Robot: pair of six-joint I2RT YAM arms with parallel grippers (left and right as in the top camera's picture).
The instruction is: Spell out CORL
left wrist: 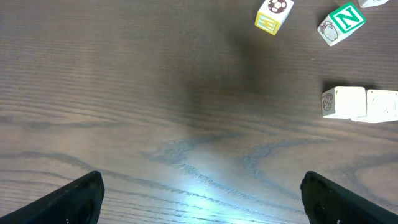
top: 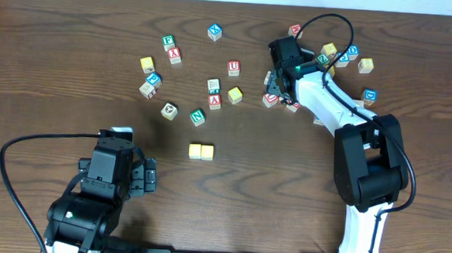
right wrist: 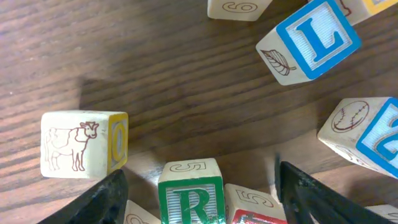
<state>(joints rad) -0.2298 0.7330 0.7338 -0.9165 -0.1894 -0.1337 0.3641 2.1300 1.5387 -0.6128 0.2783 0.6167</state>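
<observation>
In the right wrist view, the right gripper [right wrist: 199, 186] is standing wide. Its dark fingers [right wrist: 102, 202] are showing at the lower left and lower right of the frame and are gripping nothing. Between them, at the bottom centre, the small wooden cube with a green R [right wrist: 191, 200] is sitting upright on the dark brown wooden table [right wrist: 174, 81]. It is showing a white face with a green border and green letter, and an outlined 5 on its top. Just beside it toward the right of the frame, also between the fingers, a wooden cube with a red-edged face [right wrist: 249, 205] is lying. Higher up at the left, outside the fingers, a wooden cube with a brown cow drawing [right wrist: 78, 144] is resting. At the upper right, well beyond the fingertips, the wooden cube with a blue L [right wrist: 314, 40] is lying turned at an angle, showing a blue-framed letter and a leaf sketch on its side. In the overhead view, the left yellow-topped wooden cube [top: 196, 150] and the right yellow-topped wooden cube [top: 208, 151] are sitting side by side and touching at the middle of the frame, well apart from both arms. In the left wrist view, the left gripper [left wrist: 202, 186] is gaping fully over bare wood.
</observation>
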